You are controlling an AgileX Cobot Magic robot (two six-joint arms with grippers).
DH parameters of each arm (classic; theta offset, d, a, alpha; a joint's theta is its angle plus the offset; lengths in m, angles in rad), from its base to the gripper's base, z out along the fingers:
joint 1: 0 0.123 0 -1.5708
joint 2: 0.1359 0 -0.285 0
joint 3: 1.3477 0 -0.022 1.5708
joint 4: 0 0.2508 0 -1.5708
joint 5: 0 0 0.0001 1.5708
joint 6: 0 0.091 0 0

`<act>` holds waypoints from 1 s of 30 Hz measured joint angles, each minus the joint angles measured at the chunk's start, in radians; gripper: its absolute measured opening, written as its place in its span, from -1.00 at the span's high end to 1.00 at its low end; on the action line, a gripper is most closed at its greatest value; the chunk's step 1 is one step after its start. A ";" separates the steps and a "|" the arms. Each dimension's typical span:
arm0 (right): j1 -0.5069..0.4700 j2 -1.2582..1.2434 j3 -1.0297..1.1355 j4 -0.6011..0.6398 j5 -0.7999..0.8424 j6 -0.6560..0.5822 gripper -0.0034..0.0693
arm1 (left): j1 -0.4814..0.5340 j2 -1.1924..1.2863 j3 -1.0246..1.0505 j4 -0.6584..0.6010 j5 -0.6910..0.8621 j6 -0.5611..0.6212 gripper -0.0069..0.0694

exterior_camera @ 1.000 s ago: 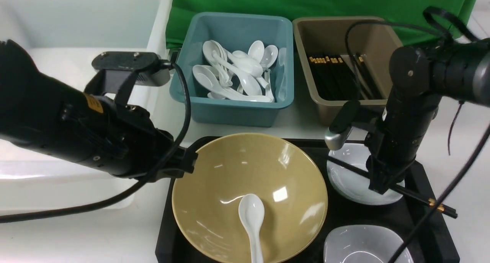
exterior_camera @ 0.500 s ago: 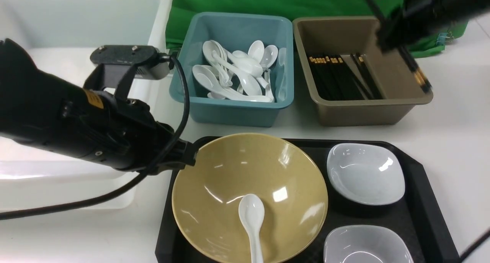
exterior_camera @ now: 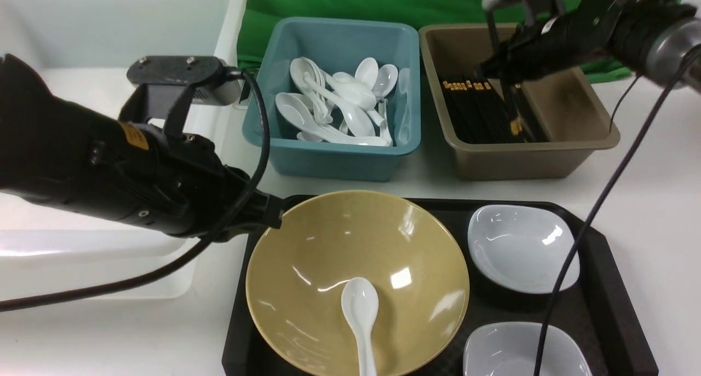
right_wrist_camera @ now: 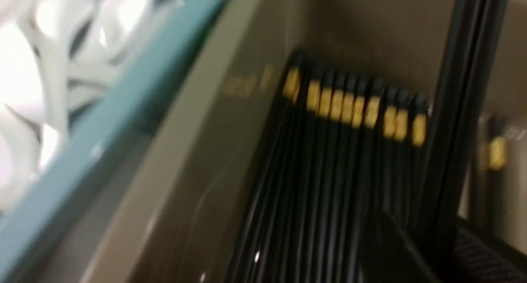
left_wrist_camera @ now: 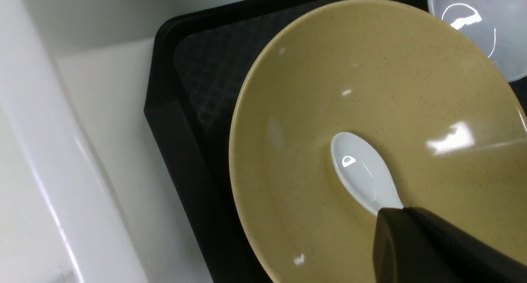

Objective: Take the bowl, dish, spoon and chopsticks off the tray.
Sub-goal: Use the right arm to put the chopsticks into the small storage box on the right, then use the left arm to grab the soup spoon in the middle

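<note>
Delivering the chopsticks above the brown bin, right gripper clamped on them; next, release. Left gripper closed beside the bowl.

Large round glossy mustard-yellow bowl: fine dark speckle. Glossy white soup spoon. Flat black plastic rectangular tray: diamond texture. Thin black chopsticks: gold bands. Teal plastic bin; tan-brown plastic bin.

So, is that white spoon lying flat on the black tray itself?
No, the spoon lies inside the yellow bowl, and the bowl sits on the tray.
</note>
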 joint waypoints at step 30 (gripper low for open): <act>0.049 -0.743 0.287 -0.222 0.701 0.187 0.67 | -0.200 0.638 -0.506 -0.029 0.487 -0.303 -0.19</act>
